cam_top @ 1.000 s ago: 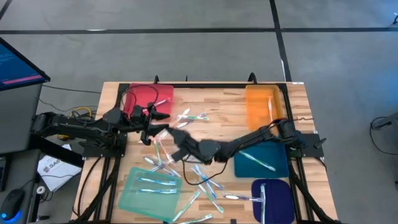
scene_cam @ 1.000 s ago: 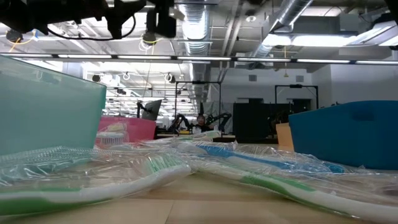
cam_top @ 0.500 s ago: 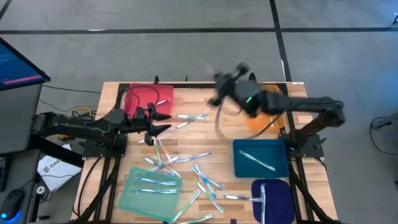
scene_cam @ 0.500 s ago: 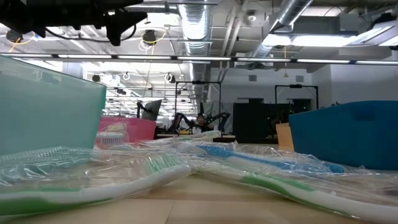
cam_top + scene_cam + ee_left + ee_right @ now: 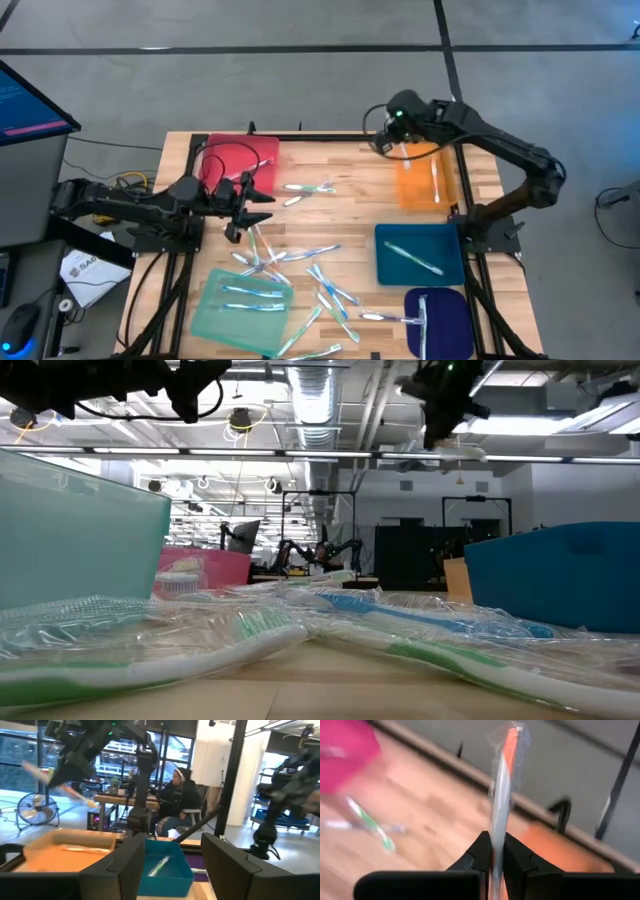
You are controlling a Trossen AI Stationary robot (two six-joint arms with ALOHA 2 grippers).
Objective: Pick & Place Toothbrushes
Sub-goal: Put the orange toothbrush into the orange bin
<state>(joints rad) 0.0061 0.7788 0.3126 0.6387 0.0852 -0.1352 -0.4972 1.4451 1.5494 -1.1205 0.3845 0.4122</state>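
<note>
Many wrapped toothbrushes (image 5: 300, 262) lie loose on the wooden table's middle and near side. My right gripper (image 5: 497, 845) hangs high over the far left corner of the orange tray (image 5: 425, 172), shut on one wrapped toothbrush (image 5: 504, 785) with an orange part. It shows in the low view at the top (image 5: 445, 405). My left gripper (image 5: 250, 196) is open, hovering beside the red tray (image 5: 238, 160) with nothing between its fingers (image 5: 127, 865). One toothbrush lies in the orange tray (image 5: 437, 180). My right gripper pinches the wrapped toothbrush between its two fingers at the shaft (image 5: 496, 832). The brush runs along the fingers and sticks out past their tips, orange end (image 5: 510, 745) farthest out. What lies behind the fingers is hidden. The brush is lifted clear, high above the orange tray.
A blue tray (image 5: 420, 256) with one toothbrush, a dark blue tray (image 5: 436, 322) and a light green tray (image 5: 240, 305) with toothbrushes stand along the near side. A black cable lies over the red tray. A person sits in the room behind (image 5: 177, 795).
My right gripper has swung from the toothbrush pile at the table's middle, toward the far right, to above the orange tray. It rolled its wrist over on the way and stayed shut on the toothbrush, which came along lifted clear.
</note>
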